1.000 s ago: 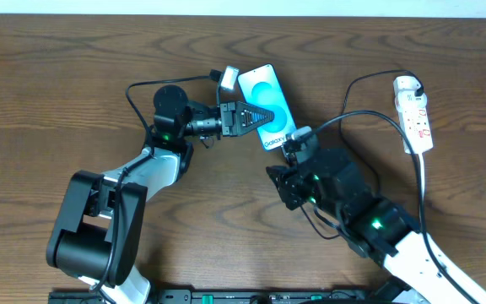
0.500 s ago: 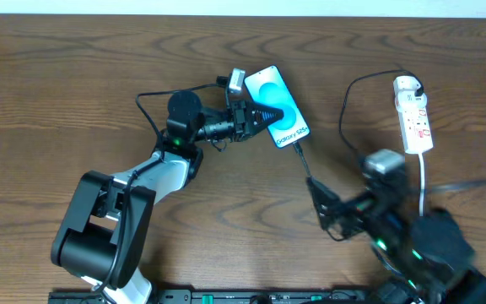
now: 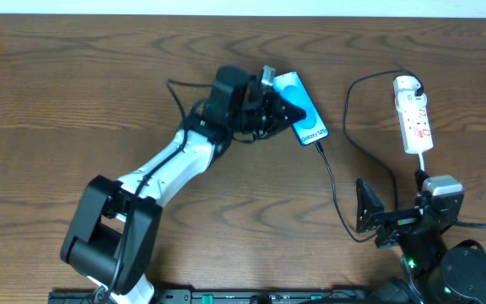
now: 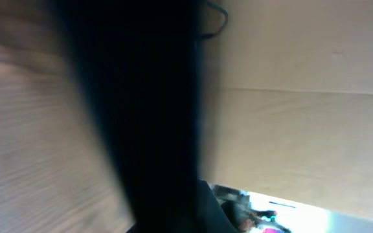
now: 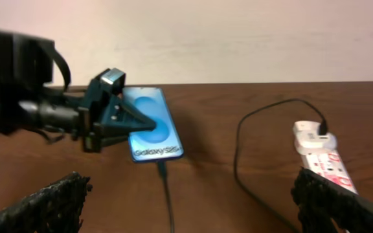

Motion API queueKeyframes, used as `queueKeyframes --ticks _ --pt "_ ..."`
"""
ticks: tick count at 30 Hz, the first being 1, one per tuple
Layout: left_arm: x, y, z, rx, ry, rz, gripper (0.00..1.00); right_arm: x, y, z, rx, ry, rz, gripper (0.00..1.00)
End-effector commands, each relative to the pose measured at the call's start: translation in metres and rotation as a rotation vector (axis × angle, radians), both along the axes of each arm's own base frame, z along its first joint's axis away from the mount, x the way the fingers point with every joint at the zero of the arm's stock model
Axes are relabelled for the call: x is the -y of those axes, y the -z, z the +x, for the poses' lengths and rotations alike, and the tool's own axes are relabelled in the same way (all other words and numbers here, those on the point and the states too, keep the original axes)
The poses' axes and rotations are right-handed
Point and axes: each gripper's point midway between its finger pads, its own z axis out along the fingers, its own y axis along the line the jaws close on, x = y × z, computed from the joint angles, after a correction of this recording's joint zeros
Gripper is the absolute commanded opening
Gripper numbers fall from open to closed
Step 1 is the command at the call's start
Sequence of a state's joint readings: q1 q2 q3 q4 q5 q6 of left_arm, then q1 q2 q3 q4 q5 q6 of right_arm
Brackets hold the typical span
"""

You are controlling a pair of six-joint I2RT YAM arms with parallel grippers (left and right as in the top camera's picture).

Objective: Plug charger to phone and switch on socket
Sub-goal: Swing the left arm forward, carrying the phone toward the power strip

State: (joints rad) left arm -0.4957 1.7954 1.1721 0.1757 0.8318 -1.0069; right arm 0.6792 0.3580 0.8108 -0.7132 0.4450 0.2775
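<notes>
**A:** Where's the phone?

**B:** Held up off the bench by the left hand, toward the far middle, at a slant. Its blue screen with "Galaxy S25+" faces up.

**A:** And the left hand?

**B:** Closed, its fingers pinched into one point with the phone between them. That point lies over the phone's screen, coming in from the left. It presses on the glass, gripping the phone. The left wrist view is all blur and dark, so it's no help.

**A:** The charger?

**B:** Its connector sits at the phone's near short edge and looks plugged in. From there the black cable runs toward the near side of the bench and curls round by the right hand. It then loops back up and ends in a black plug at the far end of the socket.

**A:** Where's the socket?

**B:** On the right side of the bench, well apart from the phone, lying front to back. A white cord leaves its near end. Red marks show on it, but they're too small to tell whether it's switched on.

**A:** And the right hand?

**B:** Fingers spread wide, holding nothing. It is raised high at the near right, facing the phone and the socket and touching neither
</notes>
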Motion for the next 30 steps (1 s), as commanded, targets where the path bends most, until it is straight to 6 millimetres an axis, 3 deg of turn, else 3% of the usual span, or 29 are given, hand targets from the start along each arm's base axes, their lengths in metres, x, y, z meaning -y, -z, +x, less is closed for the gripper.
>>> queueKeyframes --ticks 1,11,16,23,30 --pt "0.0 -0.036 0.017 0.263 0.054 0.132 0.07 0.011 -0.005 0.001 0.015 0.059 -0.007 0.99" --pt "-0.022 -0.024 0.016 0.197 0.163 0.401 0.07 0.009 -0.004 0.008 0.002 0.084 0.013 0.99" --pt "-0.025 0.001 0.02 0.123 0.303 0.494 0.07 0.001 0.005 0.018 -0.054 0.106 0.061 0.99" --pt "0.008 0.025 -0.011 0.051 0.566 0.193 0.07 -0.014 0.021 0.034 -0.126 0.112 0.05 0.99" --pt "0.009 0.065 -0.008 -0.01 0.601 0.136 0.08 -0.041 0.035 0.051 -0.19 0.059 0.071 0.99"
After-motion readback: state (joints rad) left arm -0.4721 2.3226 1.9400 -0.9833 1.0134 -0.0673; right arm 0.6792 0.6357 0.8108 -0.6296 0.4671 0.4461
